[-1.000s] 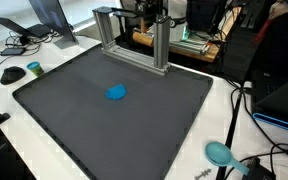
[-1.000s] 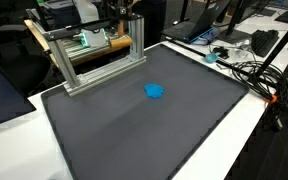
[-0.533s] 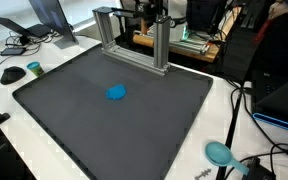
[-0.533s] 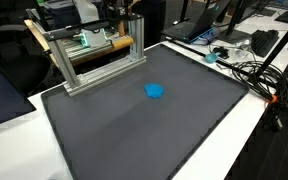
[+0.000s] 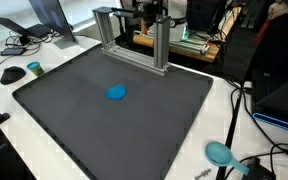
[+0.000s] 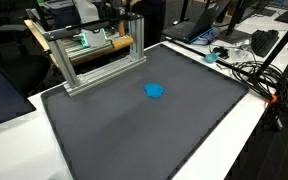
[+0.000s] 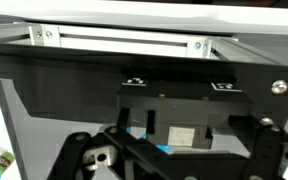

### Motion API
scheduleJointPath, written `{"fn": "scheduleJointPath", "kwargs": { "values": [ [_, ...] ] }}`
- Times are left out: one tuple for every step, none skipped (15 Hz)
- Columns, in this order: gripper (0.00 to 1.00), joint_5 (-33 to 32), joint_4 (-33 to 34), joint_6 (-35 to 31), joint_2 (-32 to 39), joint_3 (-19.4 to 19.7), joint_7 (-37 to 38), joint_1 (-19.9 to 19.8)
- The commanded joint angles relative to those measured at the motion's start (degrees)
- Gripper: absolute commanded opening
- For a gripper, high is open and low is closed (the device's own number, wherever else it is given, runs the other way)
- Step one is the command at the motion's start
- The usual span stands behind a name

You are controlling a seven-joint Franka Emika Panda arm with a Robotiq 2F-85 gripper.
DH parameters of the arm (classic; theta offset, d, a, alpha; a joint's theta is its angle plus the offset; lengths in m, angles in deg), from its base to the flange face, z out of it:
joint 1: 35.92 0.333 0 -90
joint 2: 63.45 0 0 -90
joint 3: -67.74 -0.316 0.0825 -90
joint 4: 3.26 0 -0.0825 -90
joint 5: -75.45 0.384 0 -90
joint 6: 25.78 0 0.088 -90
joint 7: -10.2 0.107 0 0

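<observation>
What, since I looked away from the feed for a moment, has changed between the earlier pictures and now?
The gripper has opened wider. In both exterior views the blue object lies on the same spot of the dark mat, and the metal frame stands at the mat's far edge as before. Nothing was taken hold of or let go that these views show.

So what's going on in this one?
Nothing is being held right now. In the wrist view the robot's fingers stand apart with a black block between them, close by the aluminium frame at the back edge of the dark mat. A small blue object lies alone near the middle of that mat in both exterior views, with nothing touching it.
</observation>
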Motion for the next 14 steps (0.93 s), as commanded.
{"fn": "scheduleJointPath", "kwargs": {
  "values": [
    [1.00,-4.32,0.28,-0.81,-2.03,-1.87,1.46,-1.41],
    [1.00,-5.61,0.81,-0.84,-1.81,-2.31,1.95,-1.78],
    [1.00,-6.16,1.65,-1.13,-1.45,-2.13,1.42,-1.63],
    [1.00,-5.13,2.25,-1.93,-1.29,-0.83,-0.63,-0.61],
    [1.00,-4.38,3.15,-2.41,-0.98,-0.13,-1.39,-0.34],
    [1.00,-2.77,3.87,-3.38,-1.09,1.24,-3.15,0.44],
    [1.00,-1.47,4.96,-3.49,-0.77,2.33,-4.47,0.89],
    [1.00,-0.92,5.60,-4.75,-0.69,3.23,-5.50,1.02],
    [1.00,-0.35,6.94,-5.29,-0.04,4.00,-6.34,1.04],
    [1.00,-0.22,7.88,-6.50,0.79,4.57,-7.17,1.03],
    [1.00,-0.94,9.62,-7.76,2.63,4.32,-6.35,0.14],
    [1.00,-0.69,11.30,-8.92,4.74,4.60,-6.50,0.25],
    [1.00,-0.56,12.89,-10.30,6.97,4.59,-5.86,0.19],
    [1.00,-0.47,15.04,-11.77,10.27,4.24,-4.95,0.13]
  ]
}}
